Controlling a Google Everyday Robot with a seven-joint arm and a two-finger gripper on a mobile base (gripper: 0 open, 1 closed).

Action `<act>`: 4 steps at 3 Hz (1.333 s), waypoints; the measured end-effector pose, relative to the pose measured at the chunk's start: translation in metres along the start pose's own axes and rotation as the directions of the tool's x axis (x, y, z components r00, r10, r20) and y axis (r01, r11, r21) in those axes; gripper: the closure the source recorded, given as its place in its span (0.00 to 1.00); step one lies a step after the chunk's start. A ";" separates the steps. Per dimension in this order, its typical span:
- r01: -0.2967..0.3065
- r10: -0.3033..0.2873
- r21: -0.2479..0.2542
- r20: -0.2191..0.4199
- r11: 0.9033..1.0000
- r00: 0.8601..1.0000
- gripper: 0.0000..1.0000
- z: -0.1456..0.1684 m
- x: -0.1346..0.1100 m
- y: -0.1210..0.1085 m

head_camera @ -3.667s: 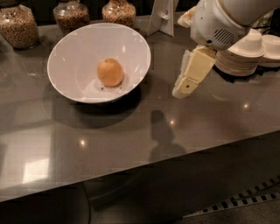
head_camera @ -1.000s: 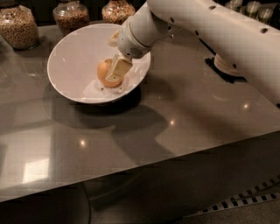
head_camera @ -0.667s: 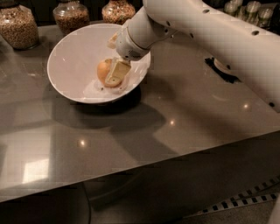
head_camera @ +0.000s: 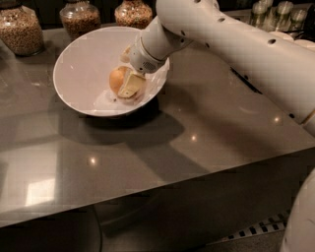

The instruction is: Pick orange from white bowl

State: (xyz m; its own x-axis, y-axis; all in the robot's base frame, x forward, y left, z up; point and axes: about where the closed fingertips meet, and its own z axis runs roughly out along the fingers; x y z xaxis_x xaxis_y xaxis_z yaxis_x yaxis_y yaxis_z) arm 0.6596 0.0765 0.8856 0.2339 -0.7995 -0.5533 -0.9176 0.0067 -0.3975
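The orange (head_camera: 117,78) lies at the bottom of the large white bowl (head_camera: 78,64), which stands at the back left of the dark countertop. My gripper (head_camera: 129,86) reaches down into the bowl from the right and sits right against the orange's right side, covering part of it. The white arm (head_camera: 231,44) stretches across the bowl's right rim from the upper right.
Three glass jars of grains and nuts (head_camera: 19,29) (head_camera: 78,17) (head_camera: 133,12) stand behind the bowl. Small containers (head_camera: 275,12) stand at the back right. The counter's front edge (head_camera: 162,184) runs across the lower part of the view.
The arm has swung from the right side of the table into the bowl. Over the last second the gripper has stayed at the orange with little movement.
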 end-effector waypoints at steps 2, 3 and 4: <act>-0.022 0.021 -0.026 -0.027 0.999 0.999 0.33 0.019 0.016 -0.002; -0.029 0.028 -0.038 -0.038 0.999 0.999 0.50 0.027 0.022 -0.003; -0.030 0.028 -0.039 -0.039 0.999 0.999 0.74 0.028 0.022 -0.003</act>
State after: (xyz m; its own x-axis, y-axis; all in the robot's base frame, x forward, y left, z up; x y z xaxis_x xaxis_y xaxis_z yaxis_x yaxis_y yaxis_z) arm 0.6766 0.0755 0.8539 0.1953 -0.8216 -0.5355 -0.9359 0.0071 -0.3523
